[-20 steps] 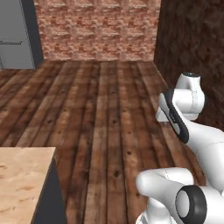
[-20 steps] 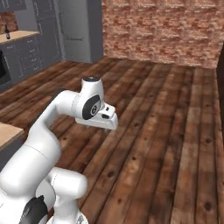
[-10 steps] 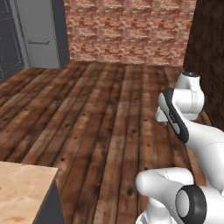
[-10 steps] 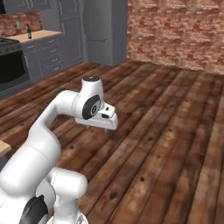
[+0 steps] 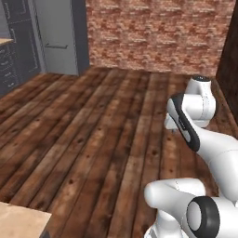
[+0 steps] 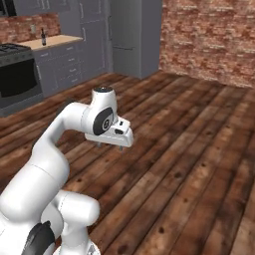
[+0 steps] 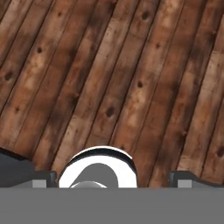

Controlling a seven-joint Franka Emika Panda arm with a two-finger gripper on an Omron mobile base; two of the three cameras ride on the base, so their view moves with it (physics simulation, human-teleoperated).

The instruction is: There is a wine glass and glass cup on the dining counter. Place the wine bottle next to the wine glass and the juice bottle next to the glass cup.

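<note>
Three views, one entry each.

1. Left base view. Dark wood plank floor (image 5: pixel 93 139) over most of the frame, with a brick wall (image 5: pixel 158 32) along the top. A tall grey refrigerator (image 5: pixel 58 37) stands at upper left. One pale corner of the dining bench (image 5: pixel 21 222) shows at the lower left edge, with nothing visible on that corner. The white arm (image 5: pixel 204 139) sits folded at the right.

2. Right base view. The wine bottle (image 6: pixel 43 36), slim and dark, stands upright on the kitchen bench (image 6: pixel 55 42) at upper left. It is well apart from the robot, with open floor between. A black stove (image 6: pixel 17 74) sits below and left of it. The end effector (image 6: pixel 109 146) hangs at frame centre above the floor, pointing down and carrying nothing.

3. Hand view. Floor planks run diagonally. The two dark tips (image 7: pixel 26 174) sit far apart at the bottom corners, so the jaws are spread wide with nothing between them.

Judged step: bringing the base to the kitchen bench to fetch the wine bottle.

Handling advice:
- Keep the arm tucked while the base travels.
- Stop square to the kitchen bench, clear of the stove.
- Leave the jaws wide.
- Reach in level and close on the bottle's body below the neck.
- Lift straight up before turning toward the dining bench.
</note>
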